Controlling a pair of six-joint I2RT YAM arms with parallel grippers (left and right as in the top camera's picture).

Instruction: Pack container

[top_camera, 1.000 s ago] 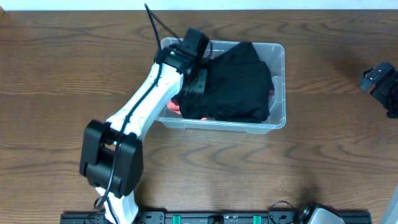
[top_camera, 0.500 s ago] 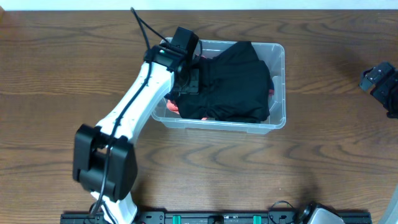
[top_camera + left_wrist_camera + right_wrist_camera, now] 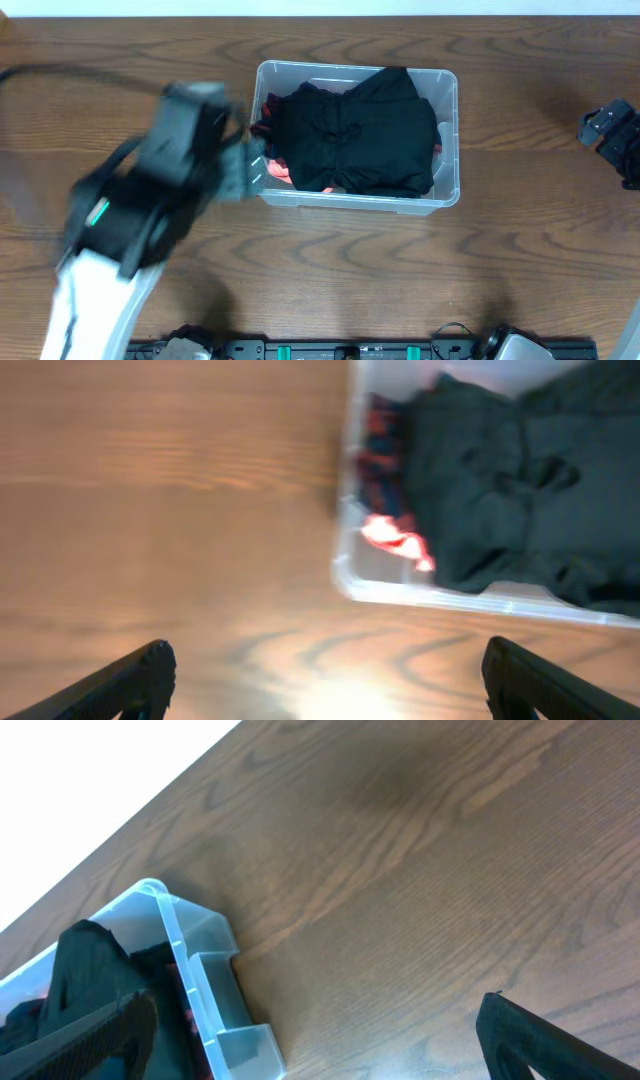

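The clear plastic container (image 3: 448, 195) stands at the table's middle back. It holds a black garment (image 3: 365, 135) that fills most of it, with red-orange cloth (image 3: 278, 172) showing at its left end. My left gripper (image 3: 248, 170) is blurred, just outside the container's left wall, and open and empty. In the left wrist view the fingers (image 3: 330, 690) are spread wide over bare wood, with the container (image 3: 345, 575) and the black garment (image 3: 500, 490) ahead. My right gripper (image 3: 612, 135) is open and empty at the far right; its view shows the container's corner (image 3: 205, 990).
The table is brown wood (image 3: 520, 270). The left arm's blurred body (image 3: 130, 220) covers the front left part of the table. A white wall edge shows beyond the table's back (image 3: 80, 780).
My left gripper has come out of the container and swung left and toward the front, leaving the black garment lying in the bin. The right arm has not moved.
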